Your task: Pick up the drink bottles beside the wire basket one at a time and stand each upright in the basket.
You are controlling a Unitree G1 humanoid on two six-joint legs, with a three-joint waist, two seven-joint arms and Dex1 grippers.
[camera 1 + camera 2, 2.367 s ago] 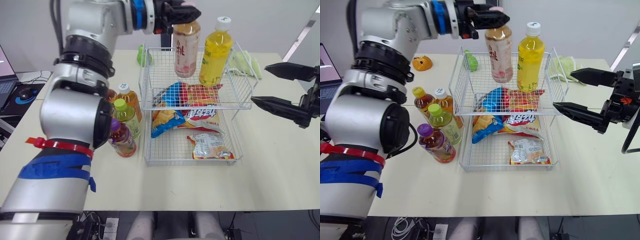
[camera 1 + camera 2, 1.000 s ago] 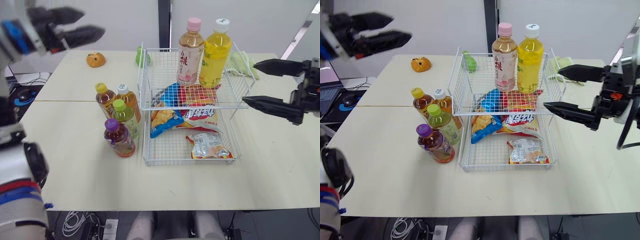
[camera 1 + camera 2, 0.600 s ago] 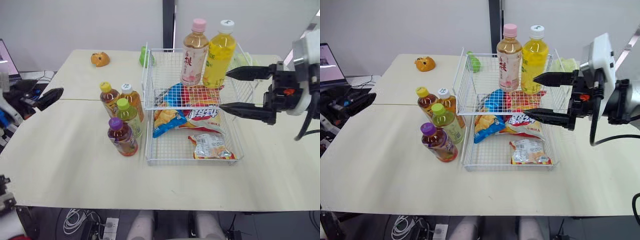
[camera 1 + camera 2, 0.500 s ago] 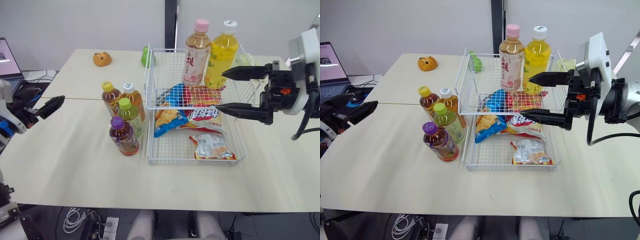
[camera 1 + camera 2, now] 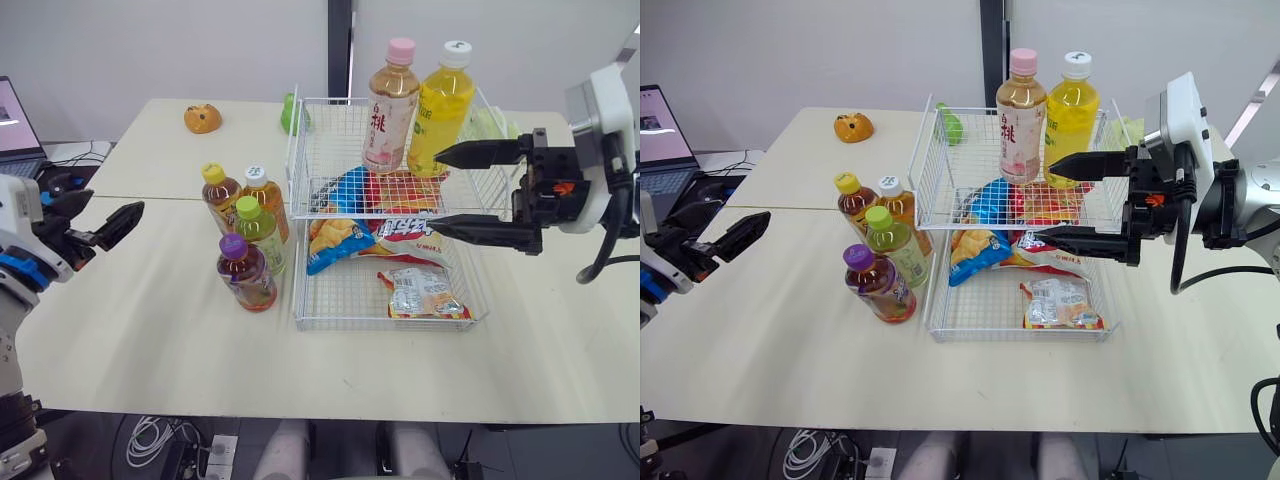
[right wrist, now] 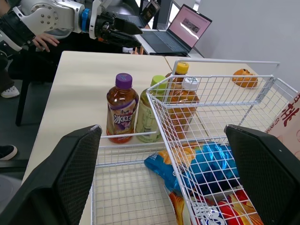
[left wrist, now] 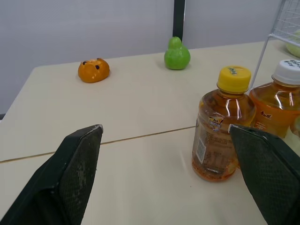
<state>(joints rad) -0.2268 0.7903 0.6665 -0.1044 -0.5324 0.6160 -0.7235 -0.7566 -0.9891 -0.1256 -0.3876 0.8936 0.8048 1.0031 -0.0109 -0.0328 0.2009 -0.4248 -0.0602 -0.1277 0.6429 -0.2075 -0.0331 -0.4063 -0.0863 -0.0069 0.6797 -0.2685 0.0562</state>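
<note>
light: I'm seeing bright, even room light falling from overhead across the table (image 5: 150, 330).
shadows: I'm getting only faint, soft ones pooling under the purple-capped bottle (image 5: 245, 280).
glare: small highlights are glinting on the yellow-capped bottle (image 7: 220, 131); the laptop screen (image 6: 190, 26) is glowing.

Orange bottle (image 5: 269, 199) half hidden behind green bottle (image 5: 262, 243)

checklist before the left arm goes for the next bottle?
1. Left gripper open: ok.
2. Yellow-cap bottle upright but not lined up between its fingers in the left wrist view: not ok, it stands off to the right.
3. Finger room beside it: cannot tell, the white-cap bottle stands tight against it.
4. Free spot on the basket's upper shelf, left of the pink-cap bottle: ok.
5. Right gripper clear of the basket: not ok, it hangs open over the right side.
</note>
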